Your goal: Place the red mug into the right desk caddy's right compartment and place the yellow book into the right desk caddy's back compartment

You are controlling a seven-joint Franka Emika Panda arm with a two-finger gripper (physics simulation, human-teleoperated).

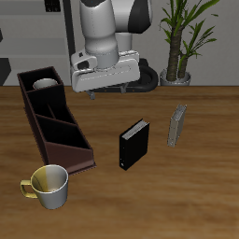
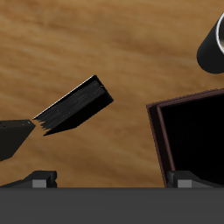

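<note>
The right desk caddy (image 1: 58,131) is a long dark-brown box with four sections near one table side; one corner of it shows in the wrist view (image 2: 162,140). In its section farthest back sits a round pale-rimmed cup (image 1: 44,84), apparently the red mug, its body hidden by the walls. The yellow book (image 1: 176,126) stands upright, thin and grey, well away from the caddy. My gripper (image 1: 108,91) (image 2: 112,182) hangs open and empty above the table, between the caddy and the black book, farther back than both.
A thick black book (image 1: 134,145) (image 2: 74,105) stands upright mid-table. A yellow-and-white mug (image 1: 47,185) (image 2: 214,44) stands by the caddy's near end. A potted plant (image 1: 177,42) stands at the back.
</note>
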